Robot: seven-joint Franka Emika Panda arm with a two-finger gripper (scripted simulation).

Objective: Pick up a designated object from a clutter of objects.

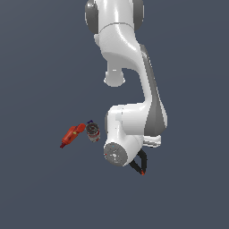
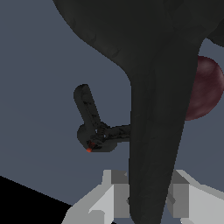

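The large black spring clamp (image 2: 153, 109) fills the wrist view. One long handle runs down between my pale fingers (image 2: 114, 192). My gripper (image 2: 148, 197) is shut on that handle. A second, smaller black clamp with a small orange-red tip (image 2: 89, 149) shows beyond it. In the exterior view only the clamp's black jaws with an orange tip (image 1: 141, 164) stick out below the white wrist, which hides my gripper. The red elongated tool (image 1: 71, 135) and the grey can (image 1: 93, 132) lie towards the exterior view's left of the wrist. The orange cup is out of view.
A dark red ball (image 2: 205, 87) sits just behind the clamp in the wrist view; the arm hides it in the exterior view. A small dark bluish item (image 1: 90, 121) lies beside the can. The floor (image 1: 40, 188) is plain dark grey-blue.
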